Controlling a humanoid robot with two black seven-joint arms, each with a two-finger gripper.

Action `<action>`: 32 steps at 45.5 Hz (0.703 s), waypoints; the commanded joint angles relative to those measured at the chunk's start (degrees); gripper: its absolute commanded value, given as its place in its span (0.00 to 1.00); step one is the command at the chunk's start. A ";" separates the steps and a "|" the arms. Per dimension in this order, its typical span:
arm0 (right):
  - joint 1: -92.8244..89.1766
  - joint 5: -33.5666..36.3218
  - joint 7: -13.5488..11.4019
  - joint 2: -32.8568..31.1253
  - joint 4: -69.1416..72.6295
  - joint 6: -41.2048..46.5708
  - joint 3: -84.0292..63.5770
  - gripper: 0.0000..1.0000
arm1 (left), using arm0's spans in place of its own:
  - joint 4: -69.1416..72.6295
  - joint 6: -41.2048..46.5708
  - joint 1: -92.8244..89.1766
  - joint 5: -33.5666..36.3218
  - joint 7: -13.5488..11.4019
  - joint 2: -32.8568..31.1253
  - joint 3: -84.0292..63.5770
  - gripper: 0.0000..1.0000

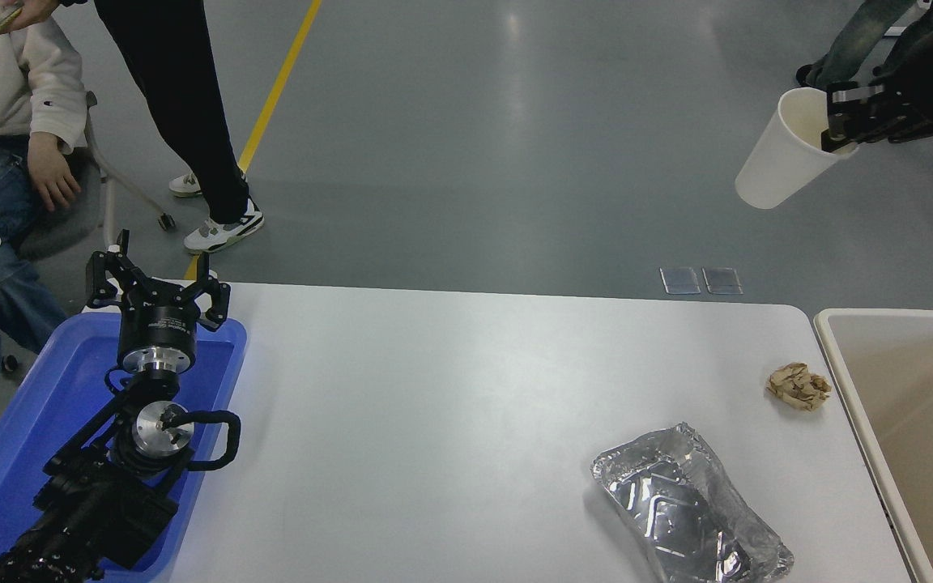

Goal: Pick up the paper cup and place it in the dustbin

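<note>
Paper cup (778,158): pinched at its rim by my right gripper (839,121), raised high beyond the dustbin's (831,356) far rim, long axis tilted, base down-left; dustbin lies below and nearer; left gripper (157,290) open, parked far left of dustbin.

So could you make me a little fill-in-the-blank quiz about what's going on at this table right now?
1. The right hand grips the paper cup by its ____.
2. The cup hangs tilted in the air, with its ____ pointing toward the lower left.
3. The crumpled brown paper wad lies between the foil tray and the ____.
4. The left hand is parked over the ____ tray.

Missing words: rim; base; dustbin; blue
</note>
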 commanded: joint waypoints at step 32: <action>-59.72 41.73 -1.41 8.68 -45.21 -48.71 31.54 0.00 | 0.00 0.00 0.00 0.00 0.00 0.00 -0.01 0.99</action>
